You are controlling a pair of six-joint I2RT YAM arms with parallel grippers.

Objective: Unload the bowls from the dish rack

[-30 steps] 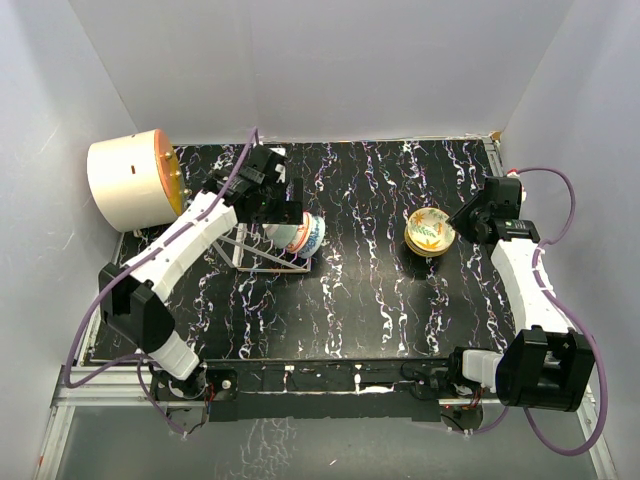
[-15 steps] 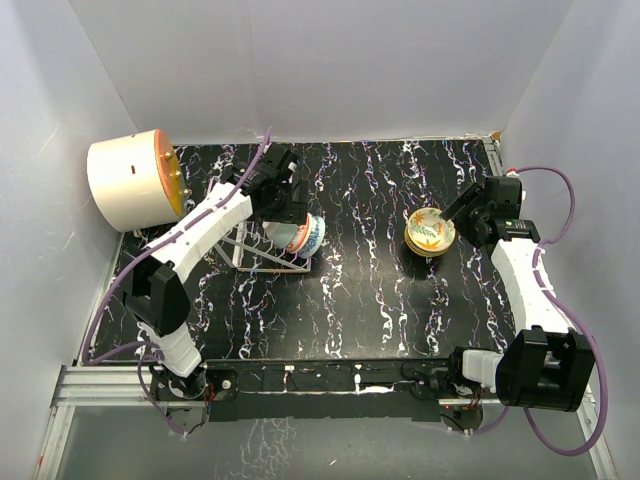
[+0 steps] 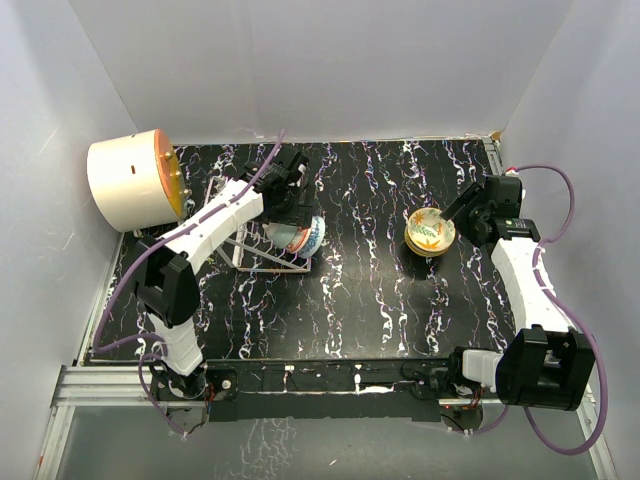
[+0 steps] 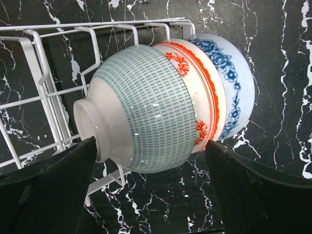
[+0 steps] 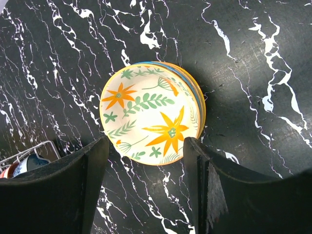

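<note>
The dish rack (image 4: 39, 73), a white wire frame, lies on the black marbled table with three bowls nested on their sides in it: a teal-patterned bowl (image 4: 146, 112), a red-patterned one (image 4: 200, 92) and a blue-floral one (image 4: 234, 83). My left gripper (image 4: 151, 195) is open and straddles them, one finger by the teal bowl's foot and the other by the red bowl's rim. From above, the left gripper (image 3: 290, 205) hovers over the rack (image 3: 250, 255). To the right, a stack of bowls topped by an orange-flower bowl (image 5: 151, 112) rests on the table. My right gripper (image 5: 146, 190) stands open just beside it, holding nothing.
A large cream-and-orange cylinder (image 3: 135, 180) lies at the table's far left corner, just left of the rack. White walls enclose the table on three sides. Black marbled table surface (image 3: 360, 290) spans between the rack and the stack.
My left arm has reached farther across the rack and come down around the nested bowls. My right gripper's jaws have widened, and the flower bowl stays on the stack.
</note>
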